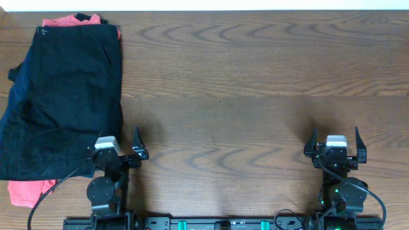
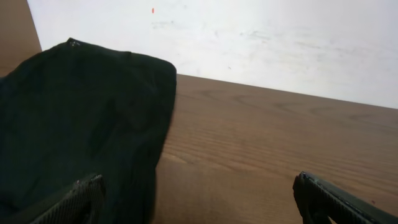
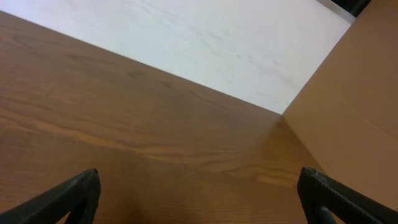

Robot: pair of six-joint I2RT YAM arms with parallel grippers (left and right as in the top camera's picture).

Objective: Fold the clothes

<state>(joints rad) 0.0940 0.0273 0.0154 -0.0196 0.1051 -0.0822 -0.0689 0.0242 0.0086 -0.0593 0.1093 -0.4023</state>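
Observation:
A pile of clothes lies at the table's left edge: dark shorts [image 1: 64,96] spread on top, with a coral-red piece [image 1: 29,190] showing below them and again at the far end. My left gripper [image 1: 118,142] hangs above the pile's near right corner, open, nothing between its fingers. In the left wrist view the dark shorts [image 2: 81,118] fill the left side, and the left finger [image 2: 74,199] hangs over the fabric. My right gripper [image 1: 335,142] stands open over bare wood at the near right; its wrist view shows only tabletop between the fingers [image 3: 74,193].
Wooden table [image 1: 243,89] stretches between the pile and the right arm. A white wall [image 3: 205,43] borders the far edge, and a brown panel [image 3: 348,106] rises at the right side.

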